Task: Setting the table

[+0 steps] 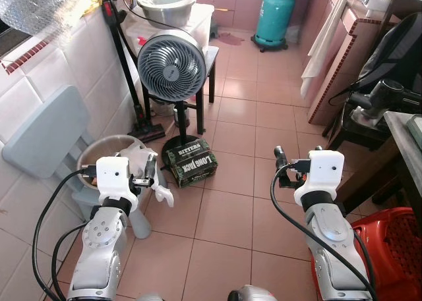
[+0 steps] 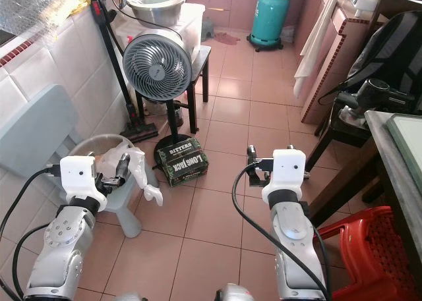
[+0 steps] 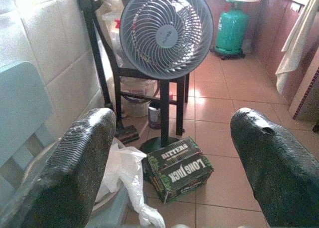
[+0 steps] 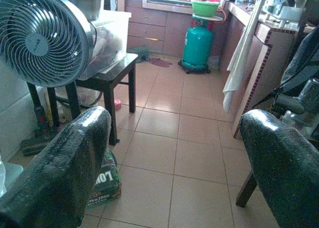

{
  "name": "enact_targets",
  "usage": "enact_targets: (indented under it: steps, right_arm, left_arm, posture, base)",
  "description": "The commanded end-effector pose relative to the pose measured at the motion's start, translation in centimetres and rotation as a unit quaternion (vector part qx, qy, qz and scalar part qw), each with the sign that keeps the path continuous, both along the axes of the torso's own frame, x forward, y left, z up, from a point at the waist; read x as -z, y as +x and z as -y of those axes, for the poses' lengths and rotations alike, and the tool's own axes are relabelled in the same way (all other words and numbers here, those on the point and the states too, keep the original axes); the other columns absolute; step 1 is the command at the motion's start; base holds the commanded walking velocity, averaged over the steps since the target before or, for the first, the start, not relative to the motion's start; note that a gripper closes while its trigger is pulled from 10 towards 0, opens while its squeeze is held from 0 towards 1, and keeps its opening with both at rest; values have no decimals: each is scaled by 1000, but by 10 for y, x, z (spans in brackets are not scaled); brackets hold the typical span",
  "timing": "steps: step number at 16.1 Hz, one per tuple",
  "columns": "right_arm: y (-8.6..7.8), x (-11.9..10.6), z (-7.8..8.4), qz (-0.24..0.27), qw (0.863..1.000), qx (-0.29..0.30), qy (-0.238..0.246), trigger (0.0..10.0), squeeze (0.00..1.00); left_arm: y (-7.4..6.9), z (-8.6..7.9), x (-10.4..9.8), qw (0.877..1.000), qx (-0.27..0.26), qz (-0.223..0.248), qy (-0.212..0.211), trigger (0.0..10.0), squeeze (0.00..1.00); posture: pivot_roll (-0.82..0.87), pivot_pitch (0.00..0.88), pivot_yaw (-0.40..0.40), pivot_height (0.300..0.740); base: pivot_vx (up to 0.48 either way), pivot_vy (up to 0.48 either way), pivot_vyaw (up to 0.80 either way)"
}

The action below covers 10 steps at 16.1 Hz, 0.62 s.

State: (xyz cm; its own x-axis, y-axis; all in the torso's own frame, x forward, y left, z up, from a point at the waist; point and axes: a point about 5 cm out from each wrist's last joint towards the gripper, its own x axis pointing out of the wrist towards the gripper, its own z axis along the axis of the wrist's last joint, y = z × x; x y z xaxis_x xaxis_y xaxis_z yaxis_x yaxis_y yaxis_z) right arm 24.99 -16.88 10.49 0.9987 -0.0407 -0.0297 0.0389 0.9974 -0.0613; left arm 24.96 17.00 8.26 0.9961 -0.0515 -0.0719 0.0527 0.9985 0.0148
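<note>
No tableware in sight, so nothing to set yet; the nearest task thing is the dark table with a grey top [image 1: 403,133] at the robot's far right edge, a pale flat item lying on its corner, too cropped to identify. Robot stands in a pink-tiled kitchen passage, both arms raised forward, looks like a transit or search pose, not a reach. Left gripper [image 3: 169,163] has its two black fingers spread wide, nothing between them; it's aimed at the green-and-black cardboard box printed "Bitters / Long Jack" [image 1: 191,164] on the floor, but well short of it. Right gripper [image 4: 179,168] likewise spread and empty, pointing down the free tile lane toward the teal gas cylinder [image 1: 273,18] at the far end. Grey round pedestal fan [image 1: 173,65] stands just behind the box, in front of a black stool [image 4: 112,71] carrying a clear plastic tub, with a steel basin [image 1: 165,1] on top. Black stick vacuum [image 1: 125,57] leans on the white tiled wall, parked out of the walkway. By the left arm, a beige basin with a white plastic bag [image 1: 142,163] draped over its rim. Red plastic stool [image 1: 389,242] sits close by the right arm, beside the table. My guess: it needs to turn right toward the table or go find dishes first.
</note>
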Motion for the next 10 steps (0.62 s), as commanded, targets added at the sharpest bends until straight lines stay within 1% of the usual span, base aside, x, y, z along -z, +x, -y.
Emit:
enact_targets:
  steps: [1,9,10]
  right_arm:
    - [12,-36,3,-9,1000,9,28,10000,0]
    - [12,-36,3,-9,1000,9,28,10000,0]
    - [11,-35,2,-7,999,9,38,10000,0]
  left_arm:
    - [21,19,-35,991,56,22,-123,10000,0]
    - [21,19,-35,991,56,22,-123,10000,0]
    - [21,18,-36,993,43,11,-114,10000,0]
  posture:
    - [-27,0,43,740]
    - [-27,0,43,740]
    - [-22,0,47,740]
  base:
    - [0,0,0]
    - [0,0,0]
    - [0,0,0]
